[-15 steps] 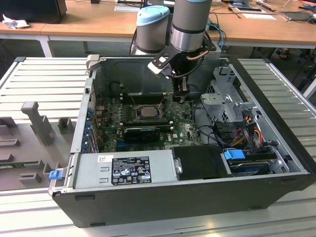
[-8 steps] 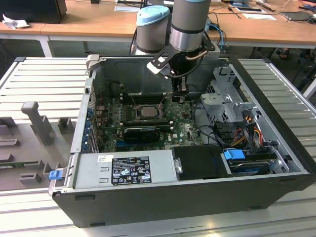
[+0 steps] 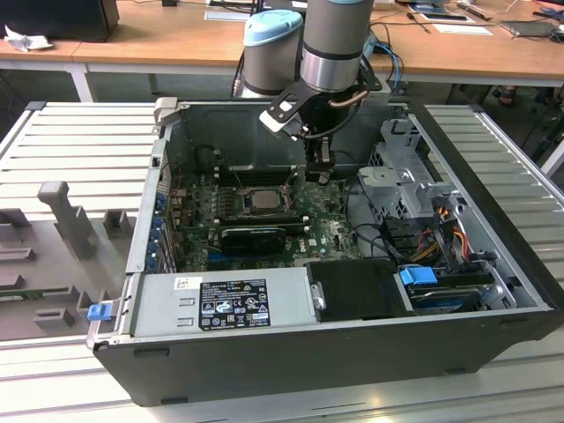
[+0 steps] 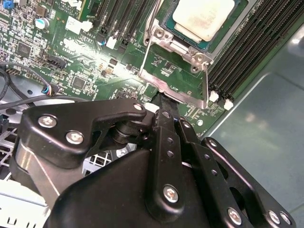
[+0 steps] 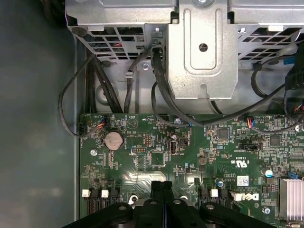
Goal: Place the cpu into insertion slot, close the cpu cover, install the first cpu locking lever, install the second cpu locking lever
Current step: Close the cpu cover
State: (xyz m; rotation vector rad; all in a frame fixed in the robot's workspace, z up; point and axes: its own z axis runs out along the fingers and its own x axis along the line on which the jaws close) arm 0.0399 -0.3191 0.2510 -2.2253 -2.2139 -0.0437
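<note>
Closely, long memory slots (image 4: 247,57) flank the seated cpu (image 4: 204,16).

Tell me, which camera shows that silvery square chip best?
The second wrist view: the cpu appears large and close, with its pale top plain to see. The exterior view shows it small and distant. The first wrist view faces a cabled edge of the motherboard instead.

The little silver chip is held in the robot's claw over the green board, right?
No. The cpu lies in the insertion slot on the green board, not in the gripper, which is shut with no chip in it. The second wrist view shows this.
</note>
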